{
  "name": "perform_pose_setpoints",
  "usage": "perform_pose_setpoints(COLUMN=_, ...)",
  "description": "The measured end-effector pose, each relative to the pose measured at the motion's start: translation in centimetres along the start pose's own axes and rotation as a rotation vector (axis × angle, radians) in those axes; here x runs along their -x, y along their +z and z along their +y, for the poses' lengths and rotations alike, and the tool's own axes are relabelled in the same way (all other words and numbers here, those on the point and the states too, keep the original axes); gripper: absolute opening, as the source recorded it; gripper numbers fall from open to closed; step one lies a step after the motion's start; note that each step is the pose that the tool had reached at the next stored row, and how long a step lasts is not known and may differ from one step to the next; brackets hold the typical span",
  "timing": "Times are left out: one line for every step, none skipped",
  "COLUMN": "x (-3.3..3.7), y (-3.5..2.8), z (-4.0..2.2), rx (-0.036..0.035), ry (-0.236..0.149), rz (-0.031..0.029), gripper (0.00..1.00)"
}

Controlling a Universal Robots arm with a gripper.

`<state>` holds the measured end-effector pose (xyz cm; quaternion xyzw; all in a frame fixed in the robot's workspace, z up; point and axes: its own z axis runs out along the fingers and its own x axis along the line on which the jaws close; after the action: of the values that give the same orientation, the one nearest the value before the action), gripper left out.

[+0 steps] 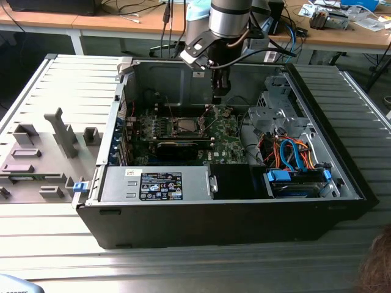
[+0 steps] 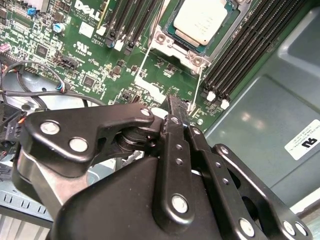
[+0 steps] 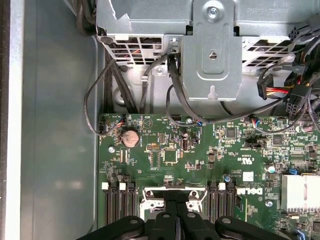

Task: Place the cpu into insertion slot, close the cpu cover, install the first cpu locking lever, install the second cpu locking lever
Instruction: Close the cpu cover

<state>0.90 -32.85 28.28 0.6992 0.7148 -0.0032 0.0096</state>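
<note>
One cpu sits in one insertion slot; one closed hand nearby.

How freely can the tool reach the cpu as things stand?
Probably yes: the tool hangs over the green board near the insertion slot, the cpu shows its pale face bare, and no cable crosses the gap between them.

cpu in insertion slot, memory slots flanking (both sides)

Soft light is falling evenly; the cpu is glaring pale, the metal panel is reflecting faint patches, the computer case is shadowing its interior.
</note>
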Motion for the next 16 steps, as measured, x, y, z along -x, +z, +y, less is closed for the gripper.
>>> perform_pose_setpoints(x=0.00, y=0.00, z=0.02, rx=0.0000, ry=0.000, rz=0.0000, gripper=0.11)
perform_pose_setpoints(x=0.00, y=0.01, z=0.03, rx=0.0000, ry=0.000, rz=0.0000, gripper=0.11)
perform_pose_setpoints(x=0.00, y=0.02, z=0.05, rx=0.0000, ry=0.000, rz=0.0000, gripper=0.11)
perform_pose_setpoints(x=0.00, y=0.02, z=0.06, rx=0.0000, ry=0.000, rz=0.0000, gripper=0.11)
perform_pose_setpoints(x=-0.01, y=0.04, z=0.09, rx=0.0000, ry=0.000, rz=0.0002, gripper=0.11)
perform_pose_setpoints(x=-0.02, y=0.05, z=0.10, rx=0.0001, ry=0.000, rz=0.0002, gripper=0.11)
perform_pose_setpoints(x=-0.03, y=0.06, z=0.11, rx=0.0000, ry=0.000, rz=0.0001, gripper=0.11)
perform_pose_setpoints(x=-0.04, y=0.07, z=0.17, rx=0.0001, ry=0.000, rz=0.0001, gripper=0.11)
perform_pose_setpoints(x=-0.05, y=0.08, z=0.20, rx=0.0001, ry=0.000, rz=0.0001, gripper=0.11)
perform_pose_setpoints(x=-0.05, y=0.08, z=0.24, rx=0.0000, ry=0.000, rz=0.0000, gripper=0.11)
perform_pose_setpoints(x=-0.05, y=0.09, z=0.28, rx=0.0000, ry=0.000, rz=0.0000, gripper=0.11)
perform_pose_setpoints(x=-0.06, y=0.09, z=0.32, rx=0.0000, ry=0.000, rz=0.0001, gripper=0.11)
perform_pose_setpoints(x=-0.06, y=0.10, z=0.38, rx=0.0000, ry=0.000, rz=0.0001, gripper=0.11)
perform_pose_setpoints(x=-0.07, y=0.10, z=0.42, rx=0.0000, ry=0.000, rz=0.0000, gripper=0.11)
perform_pose_setpoints(x=-0.07, y=0.10, z=0.45, rx=0.0000, ry=0.000, rz=-0.0001, gripper=0.11)
perform_pose_setpoints(x=-0.07, y=0.11, z=0.49, rx=0.0000, ry=0.000, rz=-0.0001, gripper=0.11)
